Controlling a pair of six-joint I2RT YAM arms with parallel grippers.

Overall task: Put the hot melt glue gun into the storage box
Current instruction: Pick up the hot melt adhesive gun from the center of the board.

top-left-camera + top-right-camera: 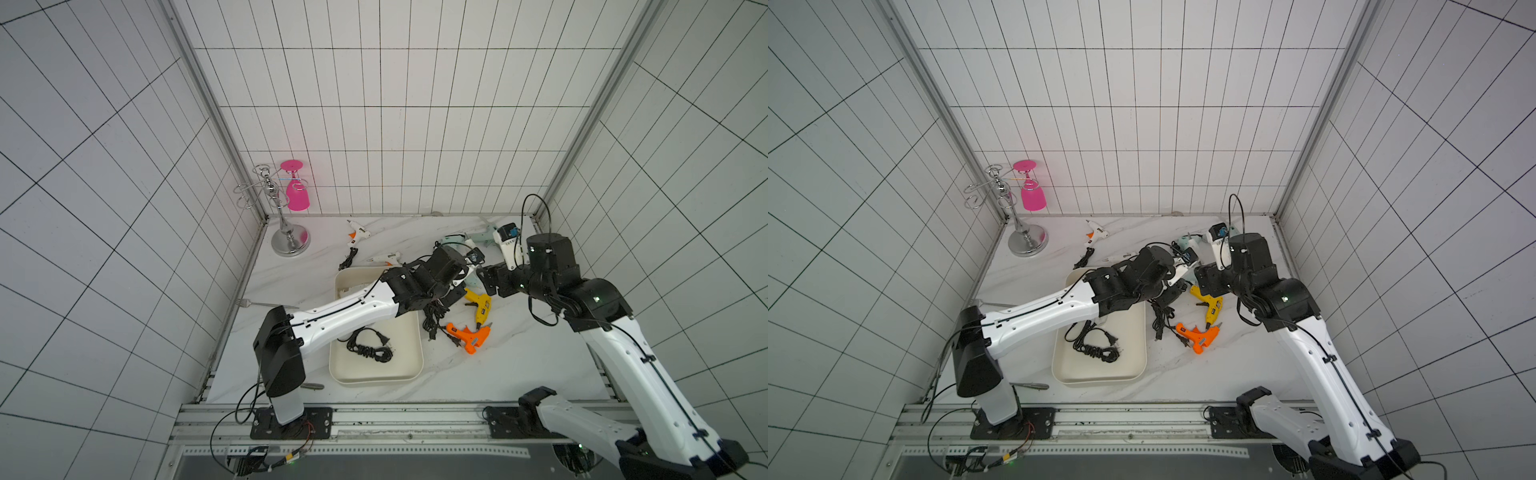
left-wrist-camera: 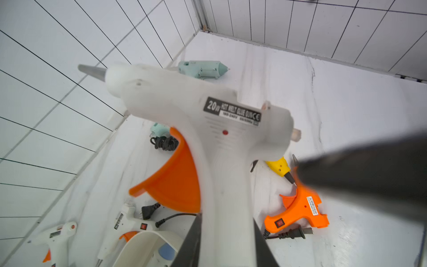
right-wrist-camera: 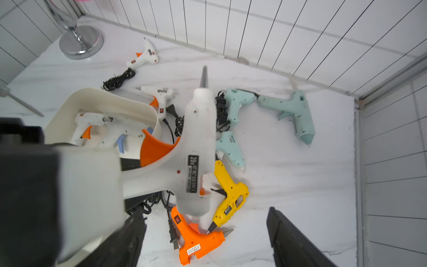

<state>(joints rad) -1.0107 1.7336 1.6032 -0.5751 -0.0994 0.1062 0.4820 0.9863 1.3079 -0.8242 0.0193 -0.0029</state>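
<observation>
My left gripper (image 2: 226, 242) clamps the white 20W glue gun (image 2: 208, 120) by its handle, ready for the storage box (image 1: 374, 379) just beside. My right gripper (image 3: 205, 217) has its jaws apart, empty.

White gun (image 3: 198, 129): five, counting one aloft, two on table (image 1: 498, 365), two in box (image 3: 104, 92).
Mint gun (image 3: 295, 111): three.
Yellow gun (image 3: 231, 194): one.
Orange gun (image 3: 201, 242): one.
Guns total: ten.
Box: one.
Cord bundle (image 1: 370, 347) in box: one.
Rack (image 1: 291, 241): one.
Pink glass (image 1: 297, 197): one.
Fork (image 1: 270, 305): one.
Arms (image 1: 345, 311): two.

Glue gun (image 2: 226, 138) looks matt plastic, stand (image 1: 291, 242) polished metal.
</observation>
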